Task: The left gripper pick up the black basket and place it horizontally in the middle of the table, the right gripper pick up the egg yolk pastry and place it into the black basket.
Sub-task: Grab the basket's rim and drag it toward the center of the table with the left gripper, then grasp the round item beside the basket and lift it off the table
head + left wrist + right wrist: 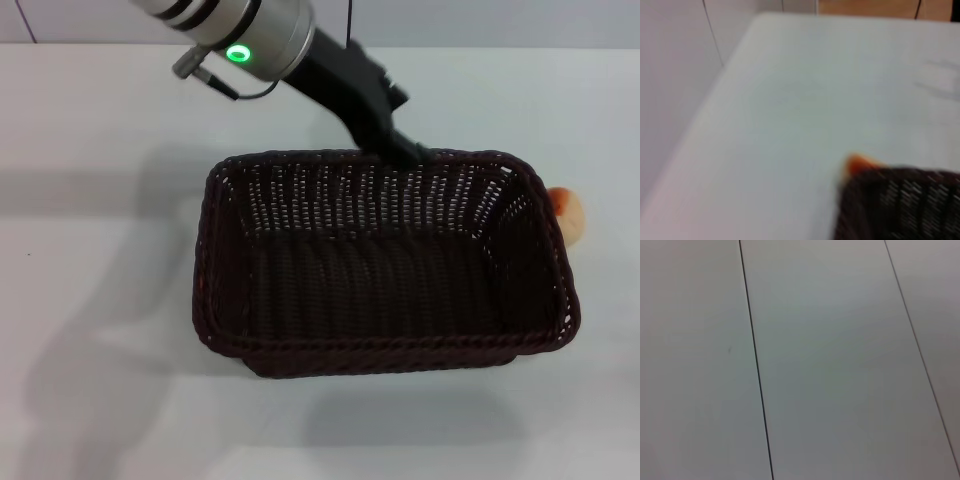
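Observation:
The black basket (380, 270) lies lengthwise across the middle of the white table (90, 300) in the head view. Its front edge casts a shadow on the table below it. My left gripper (408, 152) reaches down from the back and is opening at the basket's far rim. The egg yolk pastry (568, 212) sits on the table just beyond the basket's right end, partly hidden by the rim. The left wrist view shows a basket corner (900, 205) with the pastry's orange top (859, 164) behind it. My right gripper is out of view.
The table's far edge meets a pale wall (500, 20). The left wrist view shows the table's edge (715, 100) and wall panels beside it. The right wrist view shows only pale panels with dark seams (755, 365).

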You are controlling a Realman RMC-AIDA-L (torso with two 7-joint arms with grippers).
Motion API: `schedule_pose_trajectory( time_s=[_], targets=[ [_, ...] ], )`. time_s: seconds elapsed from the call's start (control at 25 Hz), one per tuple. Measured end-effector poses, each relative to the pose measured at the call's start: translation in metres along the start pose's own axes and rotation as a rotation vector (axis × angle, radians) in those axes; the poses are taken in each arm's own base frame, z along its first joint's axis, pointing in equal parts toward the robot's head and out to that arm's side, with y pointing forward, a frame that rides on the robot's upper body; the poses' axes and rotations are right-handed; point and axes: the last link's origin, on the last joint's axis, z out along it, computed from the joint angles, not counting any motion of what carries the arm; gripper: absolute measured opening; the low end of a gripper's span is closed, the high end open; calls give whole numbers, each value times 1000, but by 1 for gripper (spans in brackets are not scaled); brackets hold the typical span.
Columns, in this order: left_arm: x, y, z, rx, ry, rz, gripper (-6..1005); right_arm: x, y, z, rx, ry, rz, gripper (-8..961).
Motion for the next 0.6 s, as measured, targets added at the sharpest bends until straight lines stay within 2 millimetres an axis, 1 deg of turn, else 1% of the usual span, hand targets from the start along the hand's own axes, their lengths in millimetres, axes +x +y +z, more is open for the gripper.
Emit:
schedule_pose_trajectory(
  time_s=[0.04, 0.08, 0.12, 0.2, 0.24, 0.28, 0.32, 0.4, 0.44, 0.48, 0.52, 0.6],
  targets=[
    [4, -4, -2, 33, 28, 19, 629, 0, 0, 0, -1, 0, 0, 833],
    [8, -12, -6, 126, 79, 48, 655, 1, 1, 2, -3, 1, 0, 833],
    [8, -12, -6, 126, 79, 48, 681, 1, 1, 2, -3, 1, 0, 833],
    [11, -25, -11, 275, 146, 68, 732, 2, 1, 3, -7, 8, 2, 833],
    [10, -32, -16, 362, 183, 71, 758, 3, 2, 3, -10, 14, 2, 832],
    [6, -46, -29, 577, 281, 73, 764, 4, 2, 4, -14, 20, 3, 832],
    [6, -46, -29, 577, 281, 73, 769, 5, 3, 4, -16, 27, 2, 832],
    [-1, -53, -44, 800, 381, 74, 780, 7, 3, 4, -17, 42, 1, 832],
    [-6, -51, -49, 876, 415, 77, 786, 8, 2, 4, -17, 47, 0, 832],
    [-16, -40, -60, 1085, 519, 95, 786, 10, 2, 5, -17, 61, -1, 832],
    [-16, -40, -60, 1085, 519, 95, 785, 10, 2, 5, -17, 61, -1, 832],
    [-28, -25, -70, 1265, 601, 119, 784, 14, 3, 8, -22, 78, -1, 832]
  ],
)
